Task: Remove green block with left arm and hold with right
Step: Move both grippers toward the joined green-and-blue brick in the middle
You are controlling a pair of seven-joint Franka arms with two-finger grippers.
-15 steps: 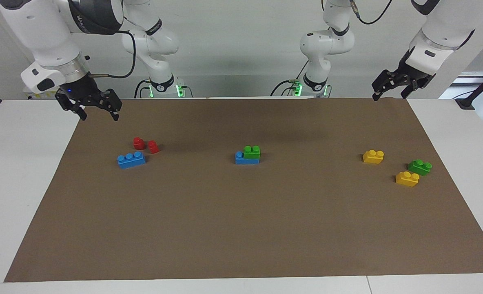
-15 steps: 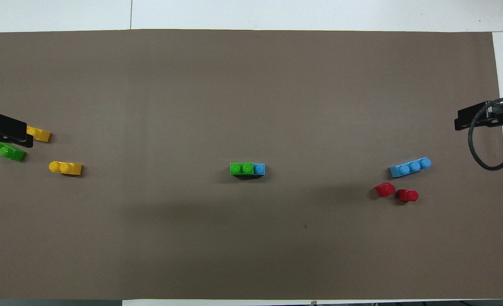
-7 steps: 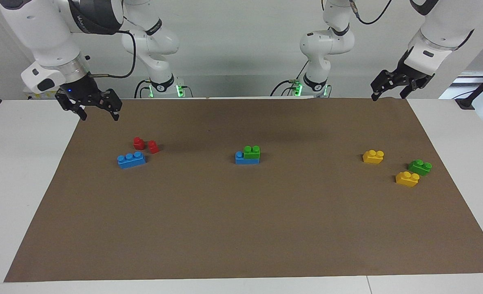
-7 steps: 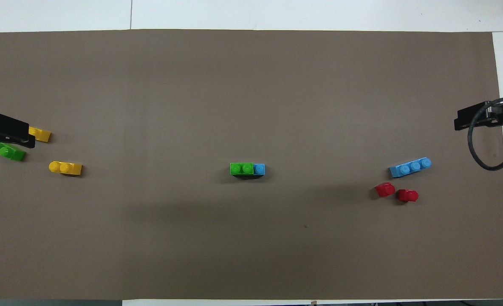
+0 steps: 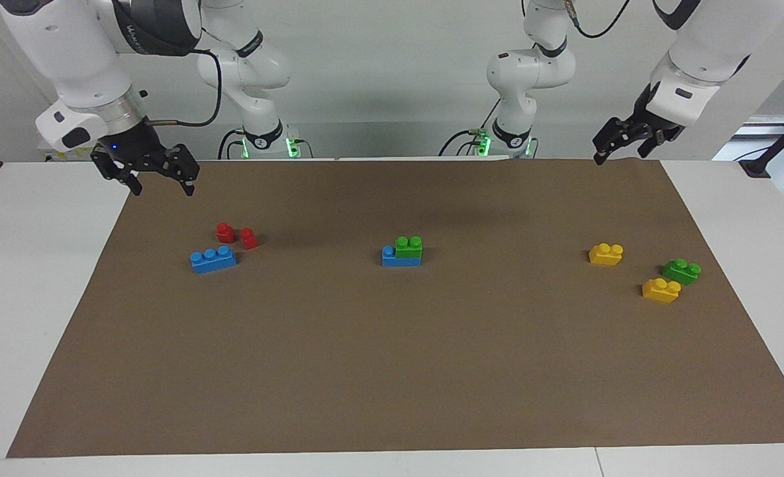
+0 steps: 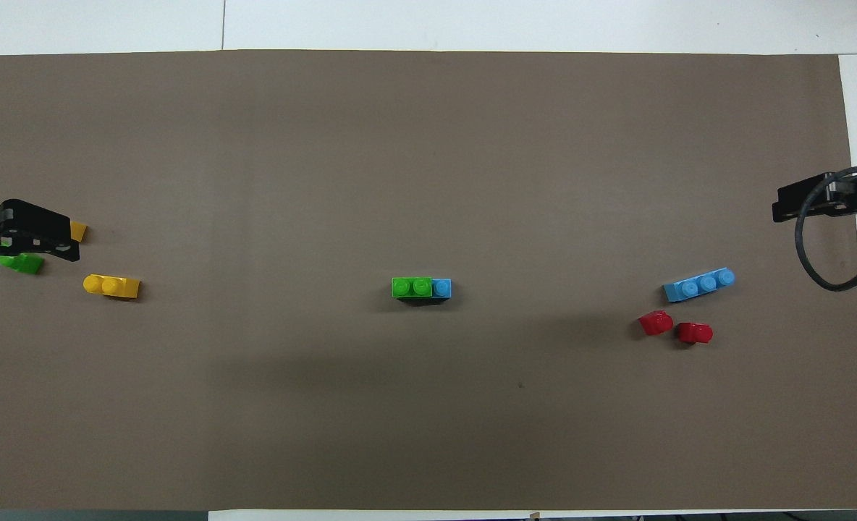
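Green on blue is what I care about: the green block (image 5: 408, 246) sits pressed onto a short blue brick (image 5: 388, 256) in the middle of the brown mat (image 5: 392, 371), covering the part of it toward the left arm's end and leaving one blue stud bare toward the right arm's end. The stack's long axis runs along the surface from one arm's end to the other.

My left pincer (image 5: 617, 140) hangs in the air over the mat's short side at the left arm's end, about midway along it, its fingers apart and holding nothing. My right pincer (image 5: 160, 177) hangs over the matching short side at the right arm's end, fingers likewise apart and empty. The stack lies between them, and I judge neither arm much closer.

So I think the left pincer should cross toward the centre and come down on the green block, while the right one pins the bare blue end. A second green brick (image 5: 681, 271) lies loose near two yellow bricks (image 5: 606, 254) at the left arm's end; I must not confuse them.
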